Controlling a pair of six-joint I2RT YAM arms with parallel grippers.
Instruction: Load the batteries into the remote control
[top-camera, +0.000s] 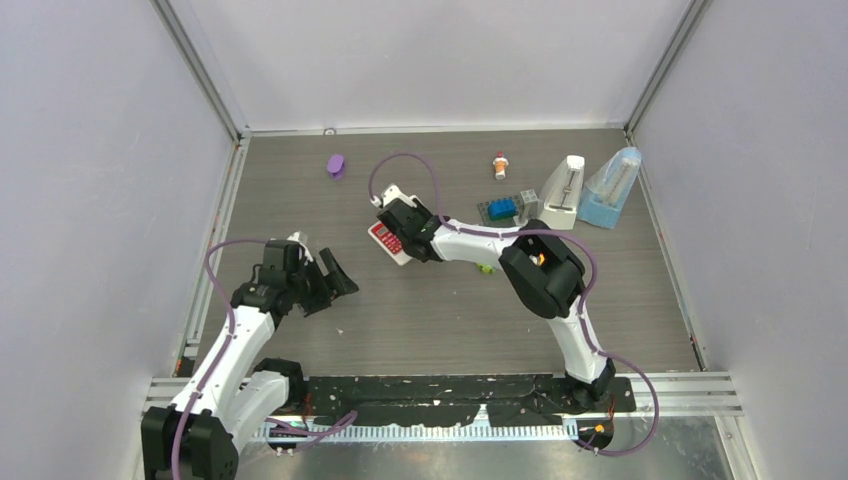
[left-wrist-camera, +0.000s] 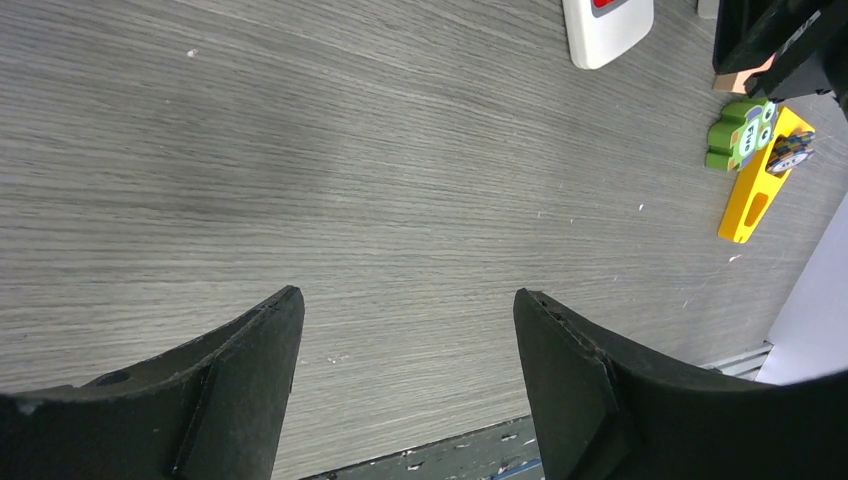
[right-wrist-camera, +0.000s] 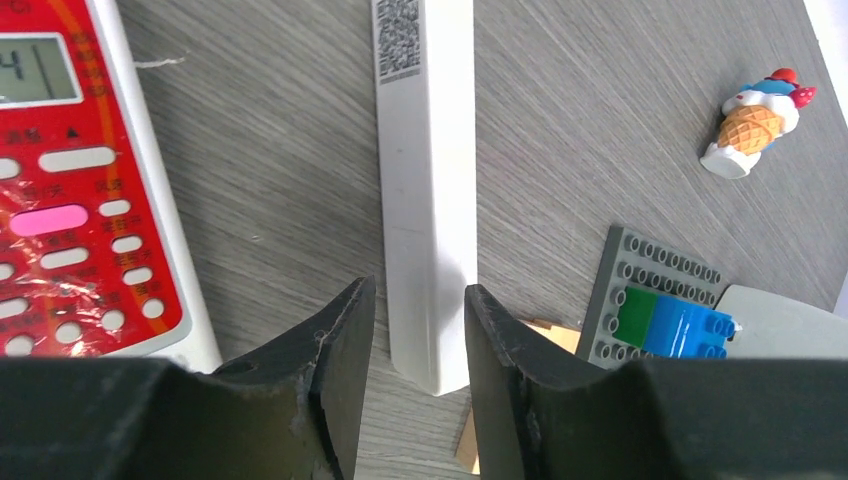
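grey wood-grain desk (top-camera: 450, 320): red-faced remote (right-wrist-camera: 80, 200) lies mid-desk toward the far edge. right gripper (right-wrist-camera: 420, 290) straddles a white bar (right-wrist-camera: 425, 150) beside it, cannot tell if clamped; left gripper (left-wrist-camera: 405, 293) gapes wide near the left edge.

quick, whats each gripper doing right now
Left gripper: open, fingers wide apart, holding nothing.
Right gripper: partly open around a slim white bar.

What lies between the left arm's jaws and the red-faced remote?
Nothing visible. Only bare tabletop lies between the left gripper, jaws open, and the remote; the green toy and yellow block sit off to the side.
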